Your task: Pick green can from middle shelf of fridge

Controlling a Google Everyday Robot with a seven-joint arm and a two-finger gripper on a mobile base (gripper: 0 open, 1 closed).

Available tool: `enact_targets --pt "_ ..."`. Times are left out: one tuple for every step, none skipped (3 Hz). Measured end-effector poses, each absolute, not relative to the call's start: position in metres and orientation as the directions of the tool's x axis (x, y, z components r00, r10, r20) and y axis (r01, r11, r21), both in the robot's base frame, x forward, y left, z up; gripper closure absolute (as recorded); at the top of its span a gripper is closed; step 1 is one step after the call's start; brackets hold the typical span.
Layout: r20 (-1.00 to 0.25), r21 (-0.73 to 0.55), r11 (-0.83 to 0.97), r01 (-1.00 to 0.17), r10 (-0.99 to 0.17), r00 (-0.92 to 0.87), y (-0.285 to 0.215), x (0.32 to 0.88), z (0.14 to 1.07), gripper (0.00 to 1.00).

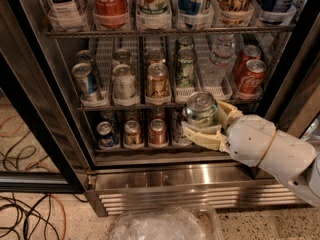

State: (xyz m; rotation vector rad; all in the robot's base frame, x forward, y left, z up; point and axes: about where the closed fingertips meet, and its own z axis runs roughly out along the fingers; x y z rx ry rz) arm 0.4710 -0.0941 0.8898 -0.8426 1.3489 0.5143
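Note:
The green can (201, 109), pale green with a silver top, sits between the two cream fingers of my gripper (207, 121), which is shut on it. The can is held in front of the fridge (65, 149), just beyond the front edge of the middle shelf (130, 105) and clear of its lane. My white arm (272, 151) comes in from the lower right. Another green can (185, 69) stands further back in the same lane of the middle shelf.
The middle shelf also holds a blue can (86, 82), a silver can (123, 82), a gold-tan can (157, 81), a water bottle (218, 59) and red Coca-Cola cans (251, 77). Cans line the top rack (150, 31). Cans stand on the lower shelf (131, 133). Cables (25, 209) lie on the floor.

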Motion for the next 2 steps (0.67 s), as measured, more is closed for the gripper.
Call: enact_targets --pt "-0.976 -0.218 0.642 -0.735 -0.155 0.154 -0.1087 0.4392 0.9014 1.00" --pt "-0.976 -0.218 0.647 -0.730 -0.156 0.153 -0.1116 0.4382 0.9014 1.00"
